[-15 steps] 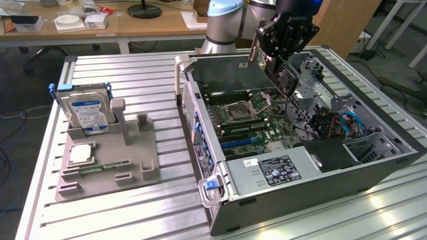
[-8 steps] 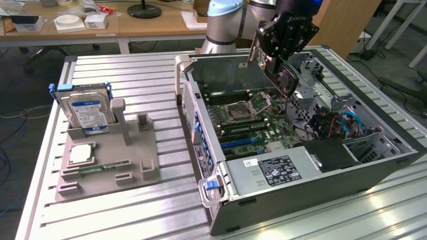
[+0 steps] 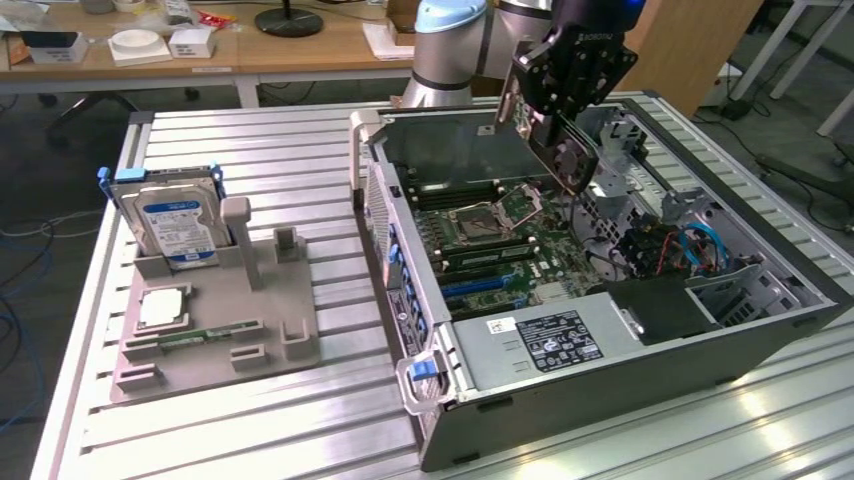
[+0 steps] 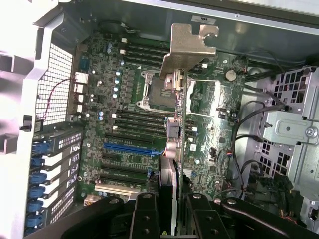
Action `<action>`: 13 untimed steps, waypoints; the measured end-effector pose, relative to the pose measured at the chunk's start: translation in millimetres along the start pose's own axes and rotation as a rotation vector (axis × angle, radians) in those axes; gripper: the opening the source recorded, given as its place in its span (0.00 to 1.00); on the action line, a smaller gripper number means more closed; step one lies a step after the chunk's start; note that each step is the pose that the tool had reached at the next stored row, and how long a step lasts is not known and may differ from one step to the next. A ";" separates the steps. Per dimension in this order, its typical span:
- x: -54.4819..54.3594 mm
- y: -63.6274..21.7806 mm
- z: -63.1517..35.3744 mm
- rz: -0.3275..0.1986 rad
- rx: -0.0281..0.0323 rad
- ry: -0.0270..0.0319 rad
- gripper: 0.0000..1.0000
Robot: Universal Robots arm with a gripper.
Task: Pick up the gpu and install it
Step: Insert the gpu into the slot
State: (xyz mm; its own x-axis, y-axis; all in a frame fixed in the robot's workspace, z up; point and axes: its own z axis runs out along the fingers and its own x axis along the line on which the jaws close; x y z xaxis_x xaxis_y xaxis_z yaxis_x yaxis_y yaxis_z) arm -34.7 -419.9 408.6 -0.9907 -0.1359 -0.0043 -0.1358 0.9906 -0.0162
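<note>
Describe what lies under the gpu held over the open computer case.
Under the gpu lies the motherboard with its processor socket and blue slot; the card hides part of the socket.

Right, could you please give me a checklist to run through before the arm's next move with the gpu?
1. gpu clamped in the end effector: ok.
2. gpu over the open case, above the motherboard: ok.
3. gpu seated in a slot: not ok, it hangs in the air.
4. Card edge lined up with the blue slot: cannot tell.
5. Blue cables apart from the gpu: ok.
</note>
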 end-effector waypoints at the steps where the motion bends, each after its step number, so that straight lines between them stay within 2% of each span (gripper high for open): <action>1: 0.0 0.0 0.0 -0.001 0.0000 0.0000 0.27; 13: 0.0 0.0 0.0 -0.016 -0.0001 -0.0003 0.27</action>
State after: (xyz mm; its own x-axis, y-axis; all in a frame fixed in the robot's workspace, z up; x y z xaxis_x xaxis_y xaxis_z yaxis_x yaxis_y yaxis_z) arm -34.7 -419.9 408.6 -0.9884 -0.1518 -0.0043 -0.1517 0.9883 -0.0161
